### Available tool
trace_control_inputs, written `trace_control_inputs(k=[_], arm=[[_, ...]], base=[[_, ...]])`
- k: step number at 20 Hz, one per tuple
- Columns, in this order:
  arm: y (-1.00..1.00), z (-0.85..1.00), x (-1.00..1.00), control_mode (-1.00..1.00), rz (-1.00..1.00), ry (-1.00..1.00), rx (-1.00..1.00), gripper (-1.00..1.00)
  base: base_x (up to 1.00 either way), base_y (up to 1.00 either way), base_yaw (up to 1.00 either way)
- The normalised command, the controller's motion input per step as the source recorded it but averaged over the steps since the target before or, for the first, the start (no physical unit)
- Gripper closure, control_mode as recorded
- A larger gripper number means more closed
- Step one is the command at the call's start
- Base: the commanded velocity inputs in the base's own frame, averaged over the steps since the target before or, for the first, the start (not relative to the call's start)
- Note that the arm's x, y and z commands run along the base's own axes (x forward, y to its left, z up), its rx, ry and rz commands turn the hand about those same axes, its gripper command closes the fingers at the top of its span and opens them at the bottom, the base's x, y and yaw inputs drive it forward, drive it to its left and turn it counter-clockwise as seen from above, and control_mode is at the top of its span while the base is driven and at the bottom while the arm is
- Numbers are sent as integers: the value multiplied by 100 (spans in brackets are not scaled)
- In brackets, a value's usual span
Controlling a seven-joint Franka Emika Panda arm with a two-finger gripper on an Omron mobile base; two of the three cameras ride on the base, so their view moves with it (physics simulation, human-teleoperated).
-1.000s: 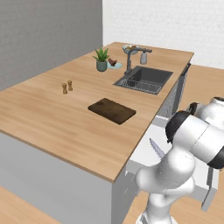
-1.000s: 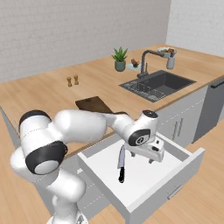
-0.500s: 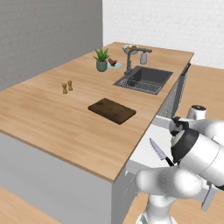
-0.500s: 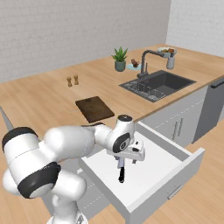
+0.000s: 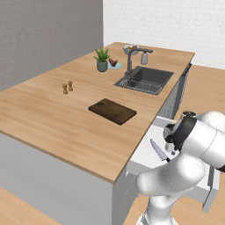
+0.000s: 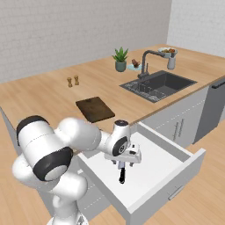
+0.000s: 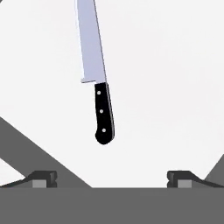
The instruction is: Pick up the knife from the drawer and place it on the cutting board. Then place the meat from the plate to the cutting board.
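The knife [image 7: 104,114] lies flat on the floor of the open white drawer [image 6: 169,146], its black handle toward me and its silver blade [image 7: 91,39] pointing away. My gripper [image 7: 112,178] hangs open just above the handle end, holding nothing, and its fingertips [image 7: 43,177] stand wide apart. Seen from the right base, the gripper [image 6: 123,163] is inside the drawer over the knife [image 6: 121,175]. The knife [image 5: 159,150] also lies beside my arm. The dark cutting board [image 5: 112,110] [image 6: 95,109] sits bare on the counter. The meat [image 5: 113,62] rests on the pale blue plate [image 5: 117,66] by the plant.
A sink [image 5: 146,79] with a faucet [image 5: 130,61] is set into the counter beyond the board. A potted plant [image 5: 102,59], two small shakers [image 5: 67,87] and a fruit bowl [image 6: 167,51] stand on the counter. The drawer's front panel [image 6: 171,193] juts into the aisle.
My gripper has swung left across the drawer and lowered until it is over the knife's handle. The knife has not moved and the jaws have stayed open.
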Motion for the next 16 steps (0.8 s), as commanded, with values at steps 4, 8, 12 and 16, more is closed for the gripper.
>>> trace_control_inputs(k=[4,8,12,16], arm=[[0,-29,19,-100,7,6,1,-100],[0,-21,8,-100,8,4,9,-100],[0,-18,7,-100,5,0,8,-100],[0,-26,32,-100,0,0,0,-100]], base=[[0,0,0],[0,0,0],[0,0,0],[0,0,0]])
